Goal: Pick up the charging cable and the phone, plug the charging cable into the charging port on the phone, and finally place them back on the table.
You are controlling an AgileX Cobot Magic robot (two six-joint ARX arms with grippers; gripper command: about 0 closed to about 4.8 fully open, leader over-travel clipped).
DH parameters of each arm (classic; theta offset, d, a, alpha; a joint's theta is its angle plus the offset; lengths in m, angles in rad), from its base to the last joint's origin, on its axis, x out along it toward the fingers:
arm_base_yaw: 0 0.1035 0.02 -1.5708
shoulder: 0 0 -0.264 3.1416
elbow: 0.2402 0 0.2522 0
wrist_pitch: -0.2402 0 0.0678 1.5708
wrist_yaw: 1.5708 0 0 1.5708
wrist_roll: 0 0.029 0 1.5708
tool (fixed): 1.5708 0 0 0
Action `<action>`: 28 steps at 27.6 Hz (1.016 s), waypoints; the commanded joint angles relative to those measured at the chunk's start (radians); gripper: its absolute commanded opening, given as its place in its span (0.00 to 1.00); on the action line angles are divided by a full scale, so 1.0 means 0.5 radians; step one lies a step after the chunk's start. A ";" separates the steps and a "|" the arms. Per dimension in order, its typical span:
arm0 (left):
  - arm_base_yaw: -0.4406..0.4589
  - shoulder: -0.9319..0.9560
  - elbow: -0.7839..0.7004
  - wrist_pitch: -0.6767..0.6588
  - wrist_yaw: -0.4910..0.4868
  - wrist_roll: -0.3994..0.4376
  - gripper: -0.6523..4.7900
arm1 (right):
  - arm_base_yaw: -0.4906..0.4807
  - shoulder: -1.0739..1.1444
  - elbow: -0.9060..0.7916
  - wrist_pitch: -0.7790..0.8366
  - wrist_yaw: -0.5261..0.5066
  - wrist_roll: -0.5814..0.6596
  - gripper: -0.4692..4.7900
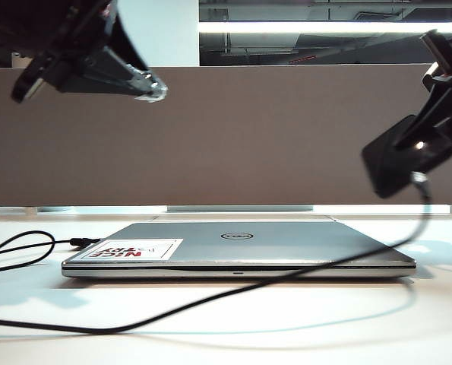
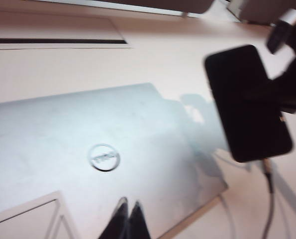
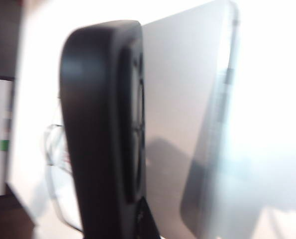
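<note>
Phone (image 1: 396, 160) is held aloft at right, clamped by the right gripper (image 1: 431, 125), with cable (image 1: 210, 296) plugged in below. Left gripper (image 1: 153, 87), upper left, is closed and empty above the laptop (image 1: 241, 247).

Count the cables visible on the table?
1. The charging cable loops at the table's left, crosses in front of the laptop and rises to the phone. Others may be hidden behind.

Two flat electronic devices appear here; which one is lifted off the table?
The thin black glossy phone, held in the air by the right end effector with the black charging cable hanging from it. The closed silver Dell laptop lies flat on the white table.
</note>
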 commanded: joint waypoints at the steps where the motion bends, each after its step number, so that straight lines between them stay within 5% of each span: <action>1: 0.091 -0.014 0.015 -0.023 0.006 0.013 0.11 | -0.034 0.039 0.141 -0.279 0.165 -0.250 0.08; 7: 0.134 -0.022 0.015 -0.038 0.006 0.013 0.11 | -0.049 0.243 0.281 -0.468 0.224 -0.418 0.08; 25: 0.134 -0.022 0.014 -0.067 0.006 0.013 0.11 | -0.050 0.518 0.285 -0.275 0.319 -0.527 0.08; 28: 0.134 -0.022 0.014 -0.067 0.006 0.013 0.11 | -0.050 0.518 0.285 -0.250 0.352 -0.526 0.17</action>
